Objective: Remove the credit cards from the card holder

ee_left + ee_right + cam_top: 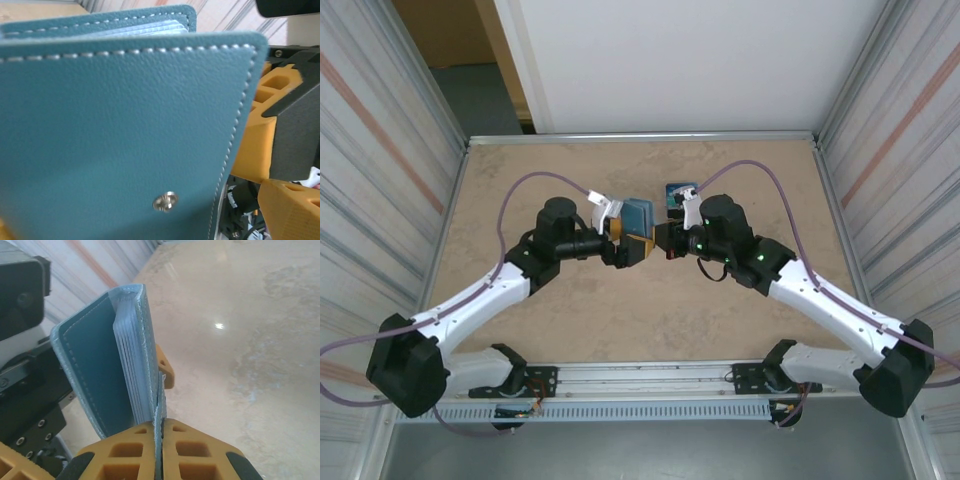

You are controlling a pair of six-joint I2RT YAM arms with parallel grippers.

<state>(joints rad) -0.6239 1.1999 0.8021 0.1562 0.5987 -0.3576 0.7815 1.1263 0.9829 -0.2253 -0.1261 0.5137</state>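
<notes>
The card holder (638, 214), a teal-blue bifold wallet, hangs above the table between both grippers. My right gripper (160, 437) is shut on the narrow closure strap, with its yellow fingers (200, 452) pressed together on the leather. From the right wrist, the card holder (95, 365) stands slightly parted, with layered grey-blue pocket edges (131, 365) between the flaps. The credit cards are hidden inside. My left gripper (632, 244) is open around one flap. That flap (115, 140) and its metal snap stud (165, 202) sit close to the left wrist camera.
A small dark-based item with a blue-teal top (680, 193) stands on the tan tabletop (570, 310) just behind the right wrist. Corrugated walls (380, 180) close in both sides. The right gripper's yellow fingers (255, 145) show beside the wallet in the left wrist view.
</notes>
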